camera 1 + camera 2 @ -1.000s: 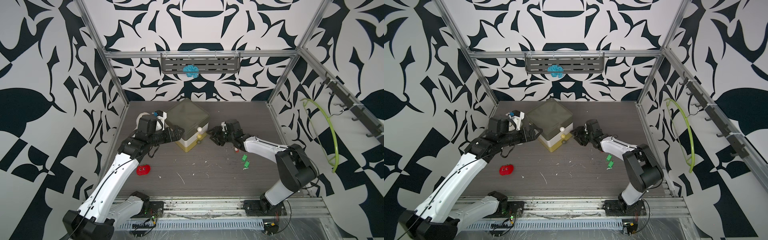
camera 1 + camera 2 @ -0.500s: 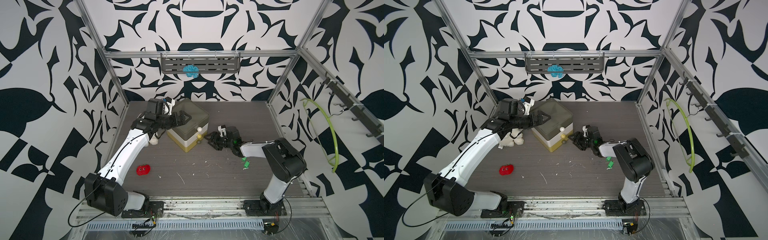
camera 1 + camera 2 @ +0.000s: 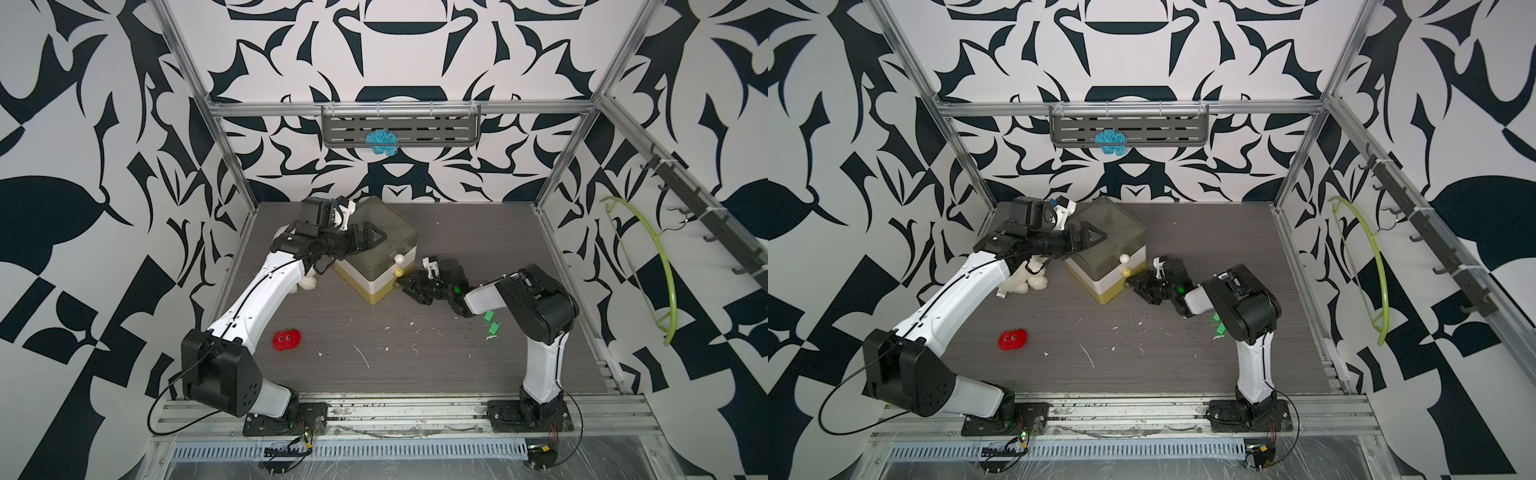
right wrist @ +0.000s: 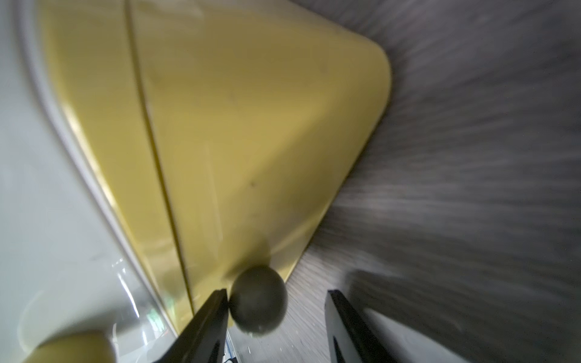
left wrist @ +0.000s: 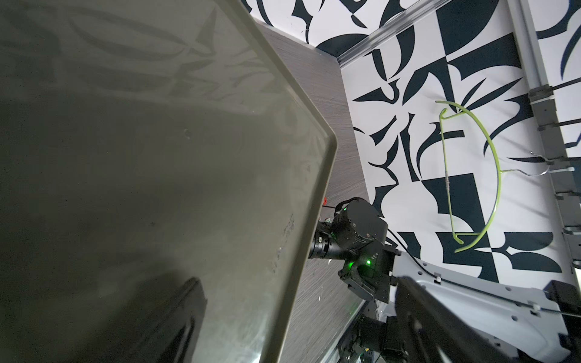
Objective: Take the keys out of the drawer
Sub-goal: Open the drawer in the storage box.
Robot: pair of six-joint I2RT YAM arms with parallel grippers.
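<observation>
A small drawer unit (image 3: 376, 249) (image 3: 1113, 241) with an olive-grey top (image 5: 157, 157) stands at the back of the table, all drawers shut. The keys are out of view. My right gripper (image 3: 405, 286) (image 3: 1133, 284) (image 4: 276, 294) is low at the yellow bottom drawer (image 4: 251, 125). It is open around that drawer's dark round knob (image 4: 257, 301). One finger touches the knob and the other stands apart from it. My left gripper (image 3: 370, 239) (image 3: 1090, 239) (image 5: 298, 327) hangs wide open over the unit's top, holding nothing.
A red plush strawberry (image 3: 286, 339) lies front left, and a white plush (image 3: 1027, 278) sits left of the unit. Two small green pieces (image 3: 490, 322) lie beside the right arm. A green hanger (image 3: 660, 266) hangs on the right wall. Small scraps litter the table.
My left arm swung from beside the unit to over its top. My right gripper dropped lower and came up to the bottom drawer's knob.
</observation>
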